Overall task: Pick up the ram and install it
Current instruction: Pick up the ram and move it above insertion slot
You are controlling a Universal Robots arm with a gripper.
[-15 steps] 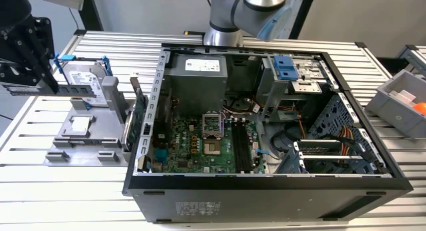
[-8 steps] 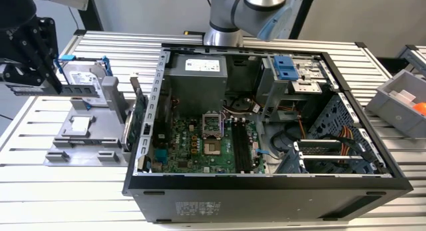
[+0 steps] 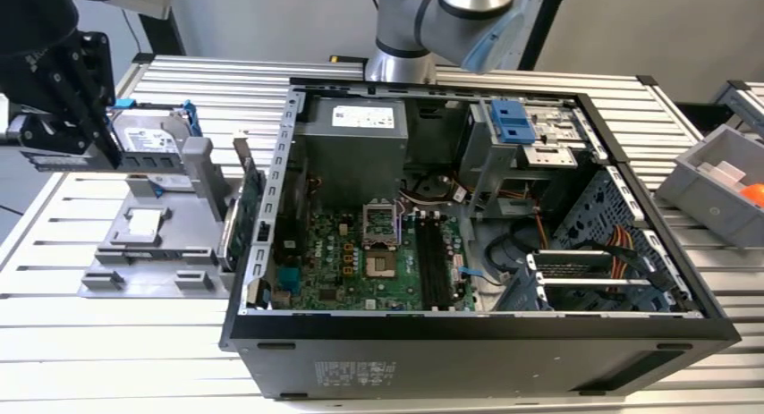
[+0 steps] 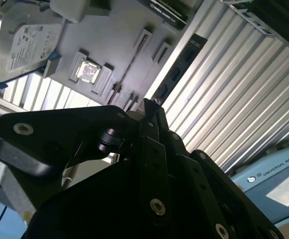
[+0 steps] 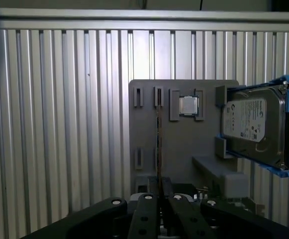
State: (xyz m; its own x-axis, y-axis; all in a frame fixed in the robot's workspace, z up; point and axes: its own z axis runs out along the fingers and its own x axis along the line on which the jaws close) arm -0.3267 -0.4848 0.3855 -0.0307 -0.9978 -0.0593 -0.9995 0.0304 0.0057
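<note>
The ram [image 4: 180,67] is a slim dark stick with black chips. It juts out from the fingertips of my gripper [image 4: 151,107], which is shut on the middle of it. In the first wrist view the ram [image 5: 158,149] shows edge-on as a thin line running out from the gripper [image 5: 160,195], high above the grey parts holder [image 5: 184,144]. In the exterior view the black gripper [image 3: 66,150] hangs at the far left, over the holder's [image 3: 143,253] outer side. The open computer case [image 3: 478,342], with its long black memory slots [image 3: 436,262], lies to the exterior view's right of it.
On the holder sit a silver hard drive [image 3: 149,137] in a blue frame, a small square chip [image 5: 188,105] and a green card [image 3: 245,208] standing on edge against the case wall. A grey bin [image 3: 717,177] stands at the exterior view's right. The arm's base [image 3: 412,56] rises behind the case.
</note>
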